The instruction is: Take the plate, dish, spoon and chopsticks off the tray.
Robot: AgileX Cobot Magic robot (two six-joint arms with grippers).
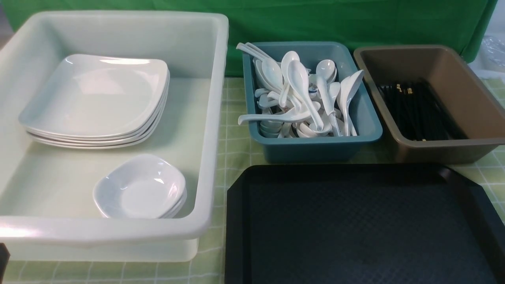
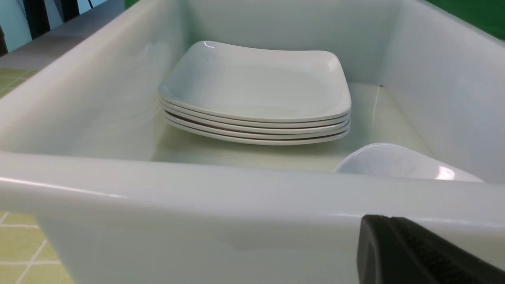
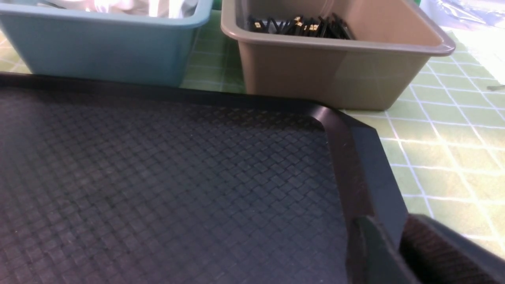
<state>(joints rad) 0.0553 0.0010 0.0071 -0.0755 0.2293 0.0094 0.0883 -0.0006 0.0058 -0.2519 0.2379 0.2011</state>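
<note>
The black tray (image 1: pixel 236 221) lies at the front right with nothing on its floor; it also shows in the right wrist view (image 3: pixel 367 157). The plate (image 1: pixel 94 94) tops a stack in the white tub, also seen in the left wrist view (image 2: pixel 256 79). The dish (image 1: pixel 140 187) tops a small stack in the same tub. Several spoons (image 1: pixel 300 86) fill the teal tub. The chopsticks (image 1: pixel 418 108) lie in the brown tub. My left gripper (image 2: pixel 391 219) is shut and empty, just outside the tub's near wall. My right gripper (image 3: pixel 396 227) hovers over the tray's right rim, fingers slightly apart, empty.
The white tub (image 1: pixel 213 118) stands at the left, the teal tub (image 1: pixel 315 148) at the back middle, the brown tub (image 1: pixel 442 152) at the back right. A green checked cloth (image 1: pixel 232 154) covers the table. A green backdrop hangs behind.
</note>
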